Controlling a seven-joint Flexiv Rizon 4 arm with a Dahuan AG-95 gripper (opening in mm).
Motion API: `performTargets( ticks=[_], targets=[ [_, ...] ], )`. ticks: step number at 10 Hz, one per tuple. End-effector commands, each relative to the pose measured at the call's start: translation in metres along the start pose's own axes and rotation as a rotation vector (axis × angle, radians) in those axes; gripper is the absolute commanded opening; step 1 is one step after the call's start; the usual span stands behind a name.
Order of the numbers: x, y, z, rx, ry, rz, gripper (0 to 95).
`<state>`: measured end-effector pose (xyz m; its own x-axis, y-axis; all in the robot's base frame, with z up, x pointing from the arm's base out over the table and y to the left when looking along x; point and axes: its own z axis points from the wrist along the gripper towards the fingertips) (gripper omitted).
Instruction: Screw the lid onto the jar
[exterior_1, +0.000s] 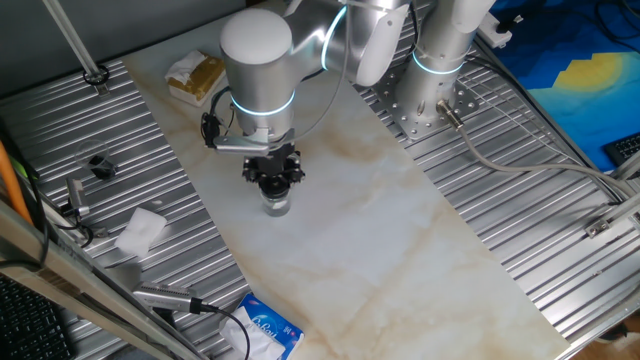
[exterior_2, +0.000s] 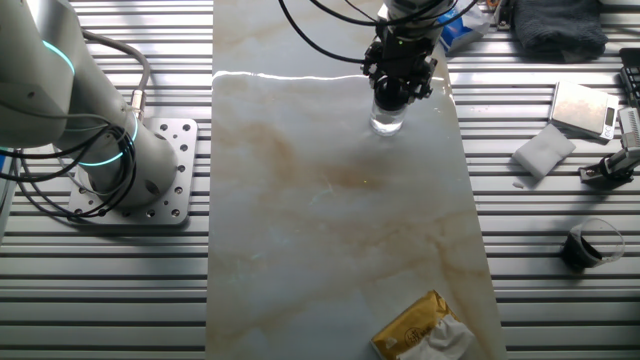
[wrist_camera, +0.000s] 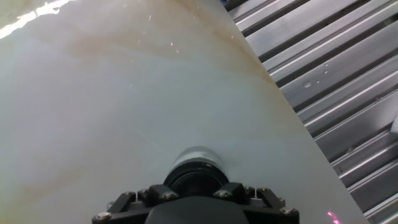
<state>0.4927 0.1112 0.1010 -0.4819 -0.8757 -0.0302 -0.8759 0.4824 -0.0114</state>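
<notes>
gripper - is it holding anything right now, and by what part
The gripper sits closed around the black lid, gripping its rim, atop the jar on the table.

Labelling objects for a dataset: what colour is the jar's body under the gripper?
Pale translucent grey, almost clear; the jar shows best in the other fixed view, below the gripper.

Robotics lab: arm base bolted to ribbed metal bench (cables around)

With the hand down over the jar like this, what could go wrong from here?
The hand hides the lid, so a crooked start on the threads could go unseen. The jar stands loose on the smooth marble table with nothing bracing it, so it may spin or slide rather than let the lid tighten.
</notes>
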Motion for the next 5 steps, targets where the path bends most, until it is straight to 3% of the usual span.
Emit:
performTargets(
  ticks=[1,5],
  targets=[
    [-0.0002,0.0004,0.001,0.001,-0.002,0.002,57.0],
    [-0.0005,0.0007,0.0029,0.003,-0.004,0.022,57.0]
  ],
)
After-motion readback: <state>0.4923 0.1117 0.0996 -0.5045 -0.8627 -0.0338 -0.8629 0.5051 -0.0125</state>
